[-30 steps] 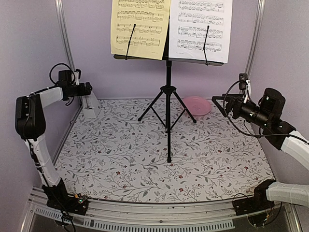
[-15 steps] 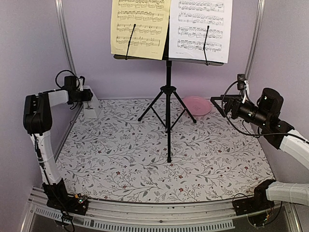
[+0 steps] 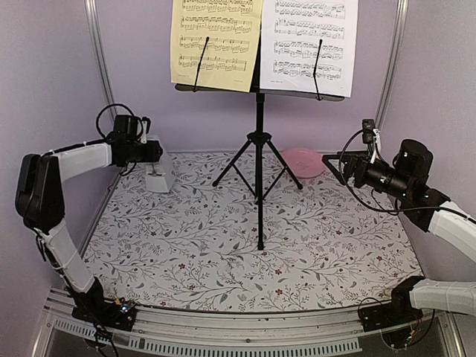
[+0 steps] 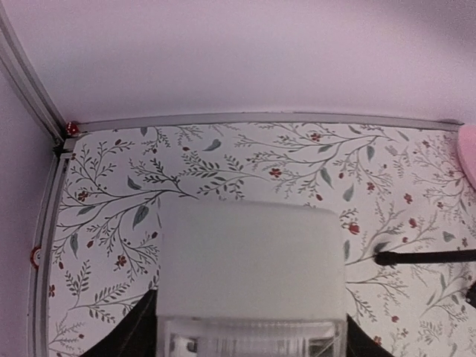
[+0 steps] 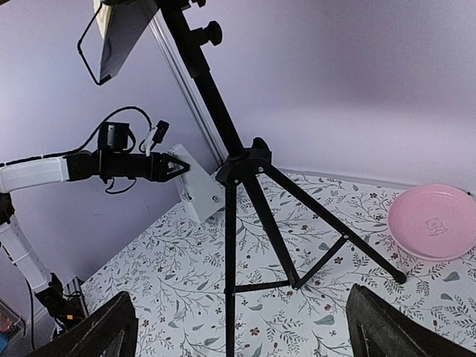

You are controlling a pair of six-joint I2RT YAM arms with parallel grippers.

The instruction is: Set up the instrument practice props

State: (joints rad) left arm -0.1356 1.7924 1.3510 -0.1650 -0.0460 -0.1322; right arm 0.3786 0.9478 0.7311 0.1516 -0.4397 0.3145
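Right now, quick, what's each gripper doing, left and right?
Left gripper: closed on the metronome.
Right gripper: open, holding nothing.

The left arm reached along the desk's left edge toward the far left corner, its gripper [image 3: 155,155] clamped on the metronome [image 3: 159,178]. The right arm hung bent above the right edge, its gripper [image 3: 332,162] level with fingers spread wide.

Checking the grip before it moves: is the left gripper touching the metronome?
Touching. The left wrist view shows the metronome filling the gap between the left gripper's dark fingers, both pressed against its sides.
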